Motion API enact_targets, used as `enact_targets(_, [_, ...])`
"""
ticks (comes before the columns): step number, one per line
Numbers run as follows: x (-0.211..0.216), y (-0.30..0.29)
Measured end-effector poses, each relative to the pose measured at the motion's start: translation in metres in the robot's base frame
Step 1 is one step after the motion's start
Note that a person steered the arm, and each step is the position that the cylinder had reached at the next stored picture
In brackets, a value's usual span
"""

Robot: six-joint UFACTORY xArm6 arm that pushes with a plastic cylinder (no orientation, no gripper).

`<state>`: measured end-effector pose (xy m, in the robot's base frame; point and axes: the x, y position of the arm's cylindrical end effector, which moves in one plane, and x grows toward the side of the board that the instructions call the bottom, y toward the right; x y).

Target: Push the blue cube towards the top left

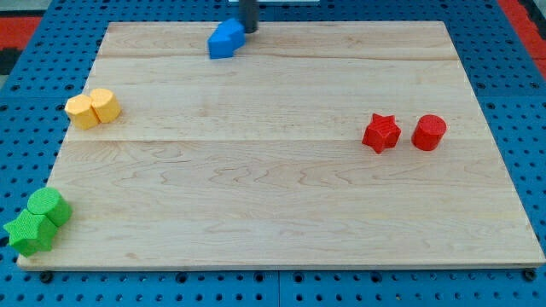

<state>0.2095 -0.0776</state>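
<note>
The blue cube-shaped block sits near the top edge of the pale wooden counter, a little left of centre in the frame. My tip, the lower end of the dark rod, touches the cube's upper right side. There are no jaws on this arm, so nothing is clenched or released. To do the push well, I judge the tip should stay behind the cube's right face and drive leftward along the top edge, keeping contact centred so the block does not spin off the counter. The yellow pair of blocks lies well below that path
</note>
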Motion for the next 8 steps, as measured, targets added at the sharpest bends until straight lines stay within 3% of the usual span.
enact_targets(1, [0.004,-0.075])
enact_targets(2, [0.004,-0.068])
enact_targets(3, [0.022,-0.014])
enact_targets(4, [0.052,-0.010])
enact_targets(5, [0.067,-0.063])
enact_targets(6, [0.047,-0.083])
enact_targets(7, [0.045,-0.037])
enact_targets(8, [0.016,-0.024])
